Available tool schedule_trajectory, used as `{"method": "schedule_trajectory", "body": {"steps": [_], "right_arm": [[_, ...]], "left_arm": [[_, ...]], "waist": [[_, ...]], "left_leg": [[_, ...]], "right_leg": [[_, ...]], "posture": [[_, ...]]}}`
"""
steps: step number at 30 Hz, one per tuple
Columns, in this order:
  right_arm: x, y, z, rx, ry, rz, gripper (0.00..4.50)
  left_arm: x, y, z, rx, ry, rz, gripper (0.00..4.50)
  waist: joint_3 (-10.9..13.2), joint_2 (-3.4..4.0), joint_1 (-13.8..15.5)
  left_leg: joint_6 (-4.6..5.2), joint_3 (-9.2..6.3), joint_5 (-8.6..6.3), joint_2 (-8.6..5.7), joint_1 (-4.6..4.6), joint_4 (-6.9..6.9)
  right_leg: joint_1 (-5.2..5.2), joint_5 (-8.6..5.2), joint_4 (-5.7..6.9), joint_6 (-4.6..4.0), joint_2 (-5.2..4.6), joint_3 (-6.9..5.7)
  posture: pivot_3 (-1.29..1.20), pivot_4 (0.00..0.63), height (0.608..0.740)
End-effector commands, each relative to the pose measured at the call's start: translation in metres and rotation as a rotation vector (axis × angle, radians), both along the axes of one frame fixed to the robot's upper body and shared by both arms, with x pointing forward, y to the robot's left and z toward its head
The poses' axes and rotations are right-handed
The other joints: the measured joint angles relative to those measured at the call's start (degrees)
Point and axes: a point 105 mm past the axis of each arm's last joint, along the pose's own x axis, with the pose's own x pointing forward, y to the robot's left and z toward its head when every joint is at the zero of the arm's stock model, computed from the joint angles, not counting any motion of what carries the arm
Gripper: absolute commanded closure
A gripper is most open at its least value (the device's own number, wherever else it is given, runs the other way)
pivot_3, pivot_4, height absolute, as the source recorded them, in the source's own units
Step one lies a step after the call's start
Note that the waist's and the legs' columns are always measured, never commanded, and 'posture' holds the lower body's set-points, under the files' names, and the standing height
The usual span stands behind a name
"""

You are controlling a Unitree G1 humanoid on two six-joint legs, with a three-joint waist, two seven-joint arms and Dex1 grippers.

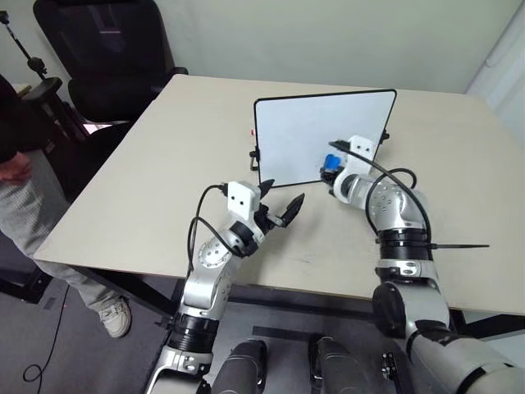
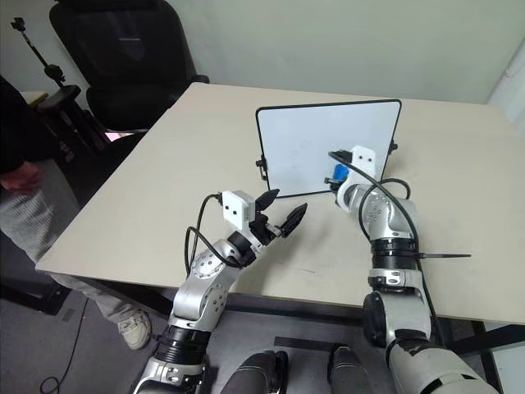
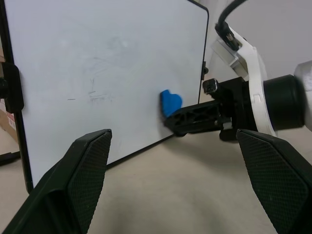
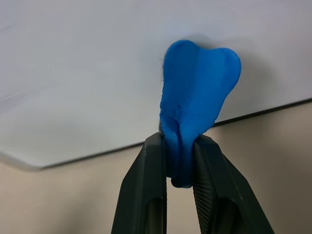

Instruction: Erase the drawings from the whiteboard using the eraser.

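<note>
Against the whiteboard (image 1: 312, 131), eraser (image 4: 195, 117) between the right jaws

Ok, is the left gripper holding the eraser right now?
No, the right gripper is clamped on the blue eraser at the whiteboard; the left gripper is open and empty.

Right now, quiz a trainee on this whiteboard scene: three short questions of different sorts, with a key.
1. True or false: the right gripper has its fingers shut on the eraser.
2. Where is the eraser? A) lying flat on the table B) against the whiteboard, near its lower edge C) between the left gripper's fingers
3. Fill in: the left gripper has its fingers ____ and holds nothing.

Key: 1 true; 2 B; 3 open.
</note>
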Motion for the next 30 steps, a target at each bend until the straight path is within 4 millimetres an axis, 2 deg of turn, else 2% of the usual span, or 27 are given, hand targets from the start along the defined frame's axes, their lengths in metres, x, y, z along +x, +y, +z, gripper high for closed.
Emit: {"method": "schedule_trajectory", "body": {"steps": [1, 3, 8, 16, 20, 23, 28, 30], "right_arm": [[-0.003, 0.012, 0.036, 0.022, -0.121, 0.058, 4.08], [-0.002, 0.007, 0.037, 0.013, -0.124, 0.041, 4.08], [-0.002, -0.029, 0.031, -0.025, -0.095, -0.054, 4.08], [-0.042, -0.097, 0.029, -0.197, -0.005, -0.106, 4.08], [-0.069, -0.132, 0.025, -0.256, 0.060, -0.131, 4.08], [-0.088, -0.148, 0.006, -0.333, 0.157, -0.130, 4.08], [-0.107, -0.157, -0.014, -0.411, 0.254, -0.106, 4.08], [-0.110, -0.160, -0.018, -0.418, 0.268, -0.112, 3.39]], "left_arm": [[-0.001, -0.001, 0.012, -0.011, -0.052, -0.009, 0.00], [-0.001, -0.001, 0.012, -0.011, -0.052, -0.008, 0.00], [-0.001, -0.001, 0.012, -0.012, -0.053, -0.007, 0.00], [-0.003, -0.002, 0.012, -0.016, -0.055, -0.009, 0.00], [-0.005, -0.004, 0.012, -0.024, -0.051, -0.017, 0.00], [-0.006, -0.007, 0.011, -0.028, -0.047, -0.028, 0.00], [-0.007, -0.012, 0.010, -0.030, -0.043, -0.042, 0.00], [-0.007, -0.013, 0.010, -0.031, -0.043, -0.044, 0.00]], "waist": [[0.00, 0.00, 0.09], [0.00, 0.00, 0.13], [0.00, 0.00, 0.51], [0.00, 0.00, 1.23], [0.00, -0.01, 1.27], [-0.01, -0.01, 1.28], [0.00, -0.01, 1.04], [-0.01, -0.01, 1.02]], "left_leg": [[0.00, 0.00, 0.01, 0.00, -0.01, 0.01], [0.00, 0.00, 0.01, -0.01, -0.02, 0.06], [0.00, 0.00, 0.01, -0.01, -0.06, 0.09], [0.01, 0.02, 0.02, -0.02, -0.05, 0.19], [0.02, 0.04, 0.02, -0.02, -0.01, 0.18], [0.03, 0.04, 0.02, -0.02, 0.02, 0.16], [0.06, 0.05, 0.03, -0.02, 0.07, 0.16], [0.10, 0.05, 0.05, -0.02, 0.11, 0.15]], "right_leg": [[0.01, 0.02, -0.02, -0.03, 0.00, 0.00], [0.04, 0.18, -0.03, -0.29, 0.00, 0.00], [0.04, 0.22, -0.05, -0.36, 0.00, 0.00], [0.18, 0.17, -0.04, -0.27, -0.01, 0.00], [0.23, -0.15, -0.03, 0.23, -0.01, 0.00], [0.30, -0.34, -0.02, 0.53, -0.01, 0.01], [0.36, -0.39, -0.01, 0.62, -0.01, 0.02], [0.40, -0.42, -0.01, 0.66, -0.01, 0.02]], "posture": [[0.00, 0.150, 0.740], [0.00, 0.150, 0.740], [0.00, 0.150, 0.740], [0.00, 0.150, 0.740], [0.00, 0.150, 0.740], [0.00, 0.150, 0.740], [0.00, 0.150, 0.740], [0.00, 0.150, 0.740]]}}
